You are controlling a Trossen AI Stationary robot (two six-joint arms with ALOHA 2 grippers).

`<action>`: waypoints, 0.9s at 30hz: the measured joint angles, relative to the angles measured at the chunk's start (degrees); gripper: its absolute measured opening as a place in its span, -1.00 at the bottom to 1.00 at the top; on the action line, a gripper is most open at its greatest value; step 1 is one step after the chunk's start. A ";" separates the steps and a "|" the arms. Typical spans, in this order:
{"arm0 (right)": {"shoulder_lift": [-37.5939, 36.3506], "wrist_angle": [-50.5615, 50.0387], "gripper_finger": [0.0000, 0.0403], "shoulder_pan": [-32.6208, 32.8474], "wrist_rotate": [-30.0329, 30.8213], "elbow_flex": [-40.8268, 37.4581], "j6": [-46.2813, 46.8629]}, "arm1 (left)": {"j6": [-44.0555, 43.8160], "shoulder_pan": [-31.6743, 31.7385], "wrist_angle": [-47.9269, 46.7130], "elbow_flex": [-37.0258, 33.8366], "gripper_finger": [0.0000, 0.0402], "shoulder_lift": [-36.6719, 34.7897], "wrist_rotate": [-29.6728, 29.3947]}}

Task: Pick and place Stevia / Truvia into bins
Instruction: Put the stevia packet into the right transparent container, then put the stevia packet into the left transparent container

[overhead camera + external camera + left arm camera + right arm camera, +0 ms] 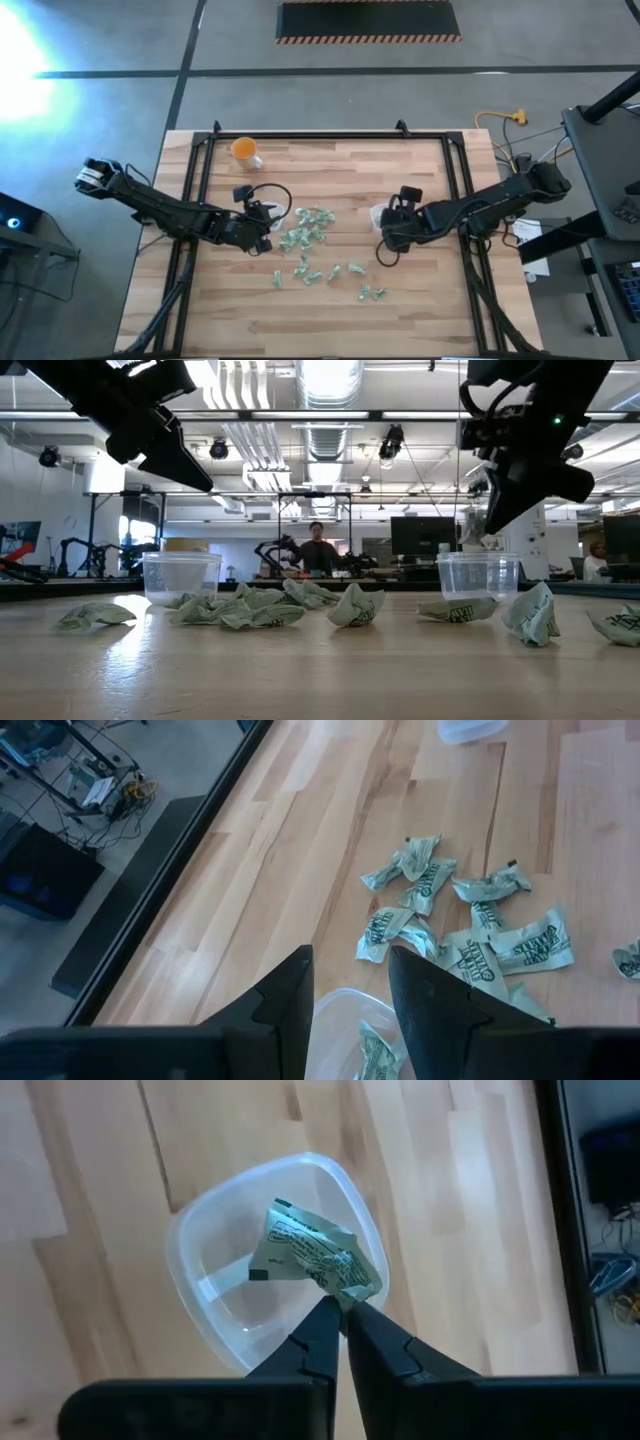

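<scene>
We see the right pincer [342, 1312] poised directly above the right bin [195, 1230], its fingers pressed together on one corner of a pale green sachet [312, 1258] that hangs over the bin's open mouth. The relation that governs the coming move, we judge, is vertical: the sachet lies straight below the fingertips and inside the rim's outline, so a release should drop it into the bin without any sideways travel. Its long axis runs slantwise across the bin's opening.

The left pincer [350, 982] hovers over the left bin [342, 1020], fingers spread with nothing between them; one sachet already lies in that bin. From the high view, the loose sachets [305, 238] are scattered on the wooden surface [420, 300] between the two arms, the densest cluster just beside the left pincer [262, 228], with a looser trail toward the near edge. We judge the left arm the nearer one for the next pick. An orange cup [243, 148] stands well apart at the far corner, uninvolved.
</scene>
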 joint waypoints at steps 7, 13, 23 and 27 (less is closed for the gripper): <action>-0.04 -0.02 -0.72 -0.10 0.02 -0.12 0.05 | 0.00 0.02 -0.02 -0.07 -0.42 0.00 0.00; -0.73 -0.02 -0.58 -0.10 0.01 0.78 -0.93 | -0.06 0.04 0.03 -0.07 -0.42 0.00 7.15; -5.12 4.17 -0.59 1.27 0.00 3.26 -4.84 | -0.38 -0.55 3.63 -0.86 -0.42 0.00 26.32; -6.04 5.55 -0.63 3.17 -0.02 3.24 -6.22 | -2.34 -2.01 5.76 -1.81 -0.42 0.03 32.33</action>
